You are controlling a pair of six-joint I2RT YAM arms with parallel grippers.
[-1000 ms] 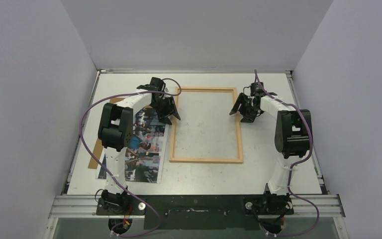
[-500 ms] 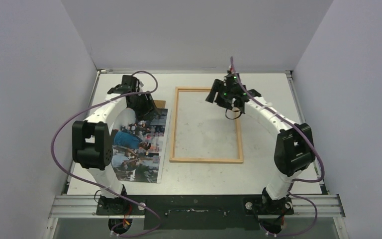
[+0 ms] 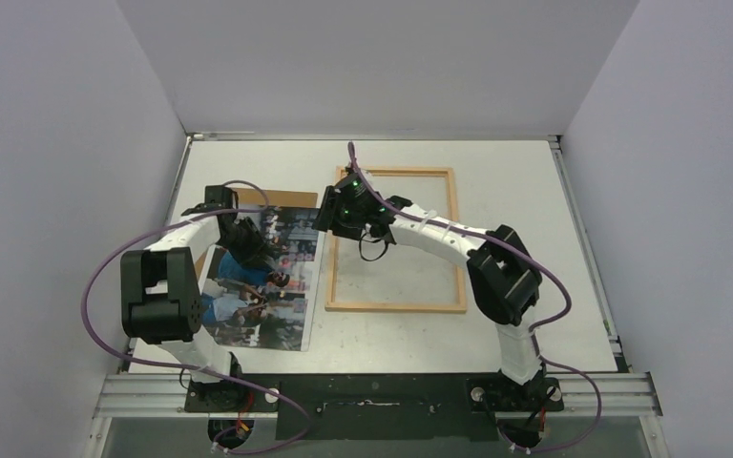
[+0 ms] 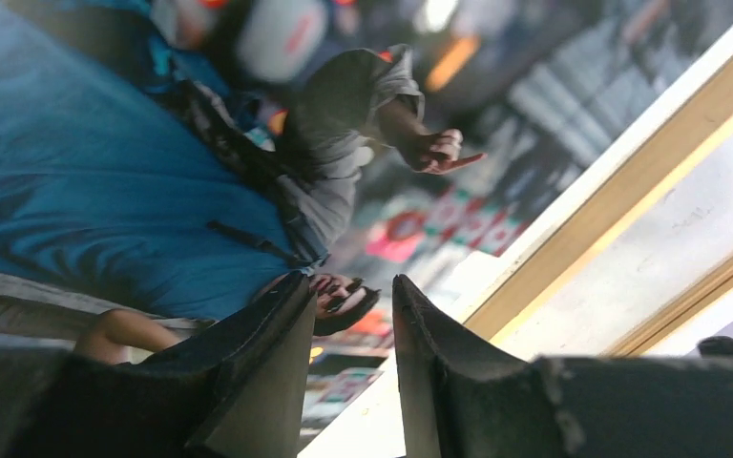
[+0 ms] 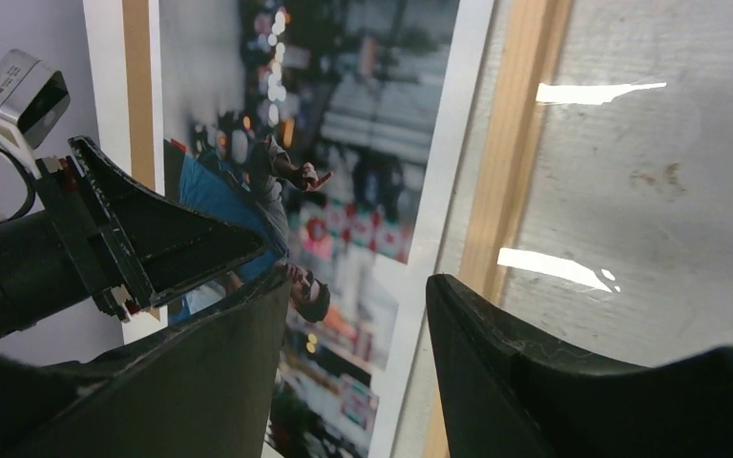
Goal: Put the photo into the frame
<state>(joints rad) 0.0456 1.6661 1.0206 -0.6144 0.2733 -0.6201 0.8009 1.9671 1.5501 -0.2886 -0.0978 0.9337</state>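
While the photo (image 3: pixel 269 281) lies flat on the surface (image 3: pixel 534 239), long axis near-to-far, just beside the left rail of the frame (image 3: pixel 396 307) | left tool (image 4: pixel 348 286) nearer, over the print, jaws slightly parted, empty | right tool (image 5: pixel 355 279) reaching across that rail, released | judged: open room lies rightward, inside frame

A lab bench (image 3: pixel 554 191) boxed by white walls (image 3: pixel 372 67)
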